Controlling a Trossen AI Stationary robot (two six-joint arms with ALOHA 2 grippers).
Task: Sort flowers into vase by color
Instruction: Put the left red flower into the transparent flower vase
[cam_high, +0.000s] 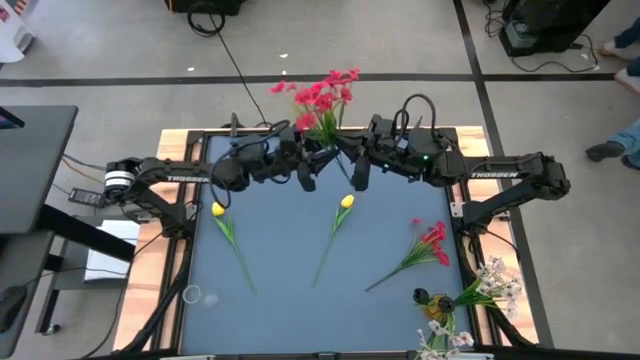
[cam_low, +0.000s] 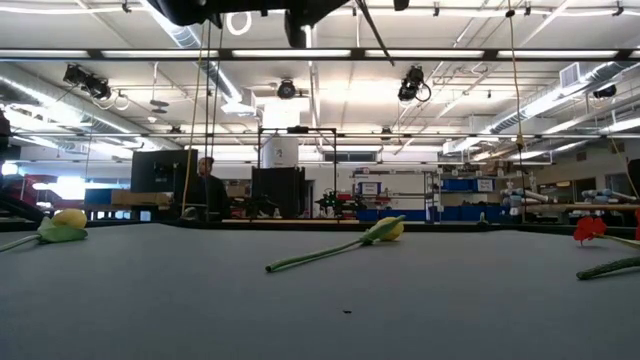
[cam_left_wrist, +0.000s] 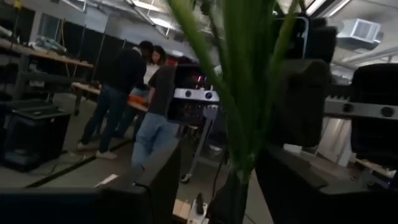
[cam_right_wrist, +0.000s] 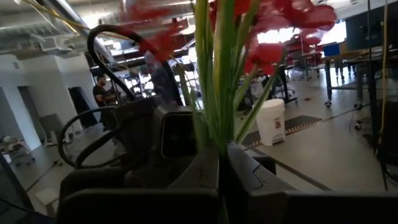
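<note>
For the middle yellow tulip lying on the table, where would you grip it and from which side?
Grip the middle tulip at mid-stem, coming straight down from above with the jaws across the stem. It lies flat on the table, and its thin stem runs diagonally from the yellow head toward the near edge, with bare surface on both sides. The head looks softer and bulkier, so probably a poorer hold.

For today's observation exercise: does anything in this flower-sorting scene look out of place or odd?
Yes. The vase of white blossom sprays leans out over the grey table at its near right corner. The right gripper clamps a bunch of red blossom clusters at the far edge, with the left gripper alongside.
</note>
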